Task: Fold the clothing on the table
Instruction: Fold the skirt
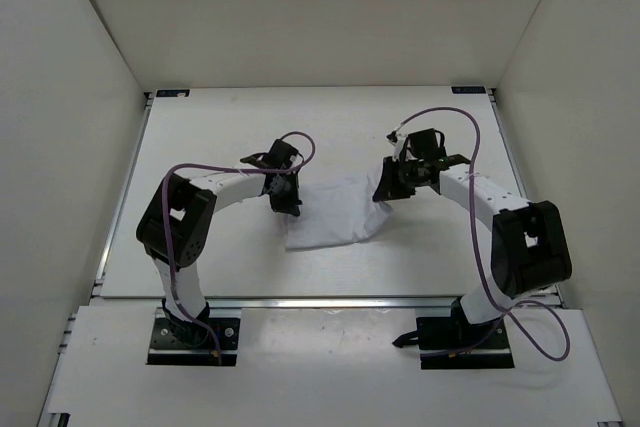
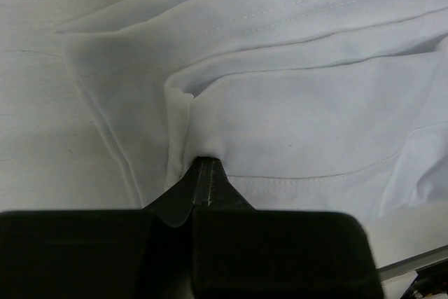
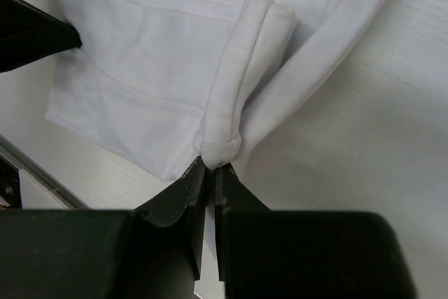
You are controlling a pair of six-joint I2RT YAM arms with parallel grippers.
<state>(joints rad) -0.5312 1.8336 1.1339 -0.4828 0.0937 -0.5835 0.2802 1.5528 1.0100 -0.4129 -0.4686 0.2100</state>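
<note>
The white clothing (image 1: 335, 212) lies bunched on the table (image 1: 240, 257), between the two arms. My left gripper (image 1: 288, 202) is at its left edge. In the left wrist view this gripper (image 2: 203, 164) is shut on a fold of the clothing (image 2: 294, 103), which rises in a pleat from the tips. My right gripper (image 1: 385, 190) is at the clothing's right edge. The right wrist view shows the gripper (image 3: 213, 164) shut on a rolled hem of the clothing (image 3: 154, 54), with only a thin slit between the jaws.
White walls enclose the table on three sides. A metal rail (image 1: 330, 300) runs along the near edge, just in front of the clothing, and shows in the right wrist view as the rail (image 3: 35, 166). The left arm's dark finger (image 3: 35, 33) shows at that view's upper left.
</note>
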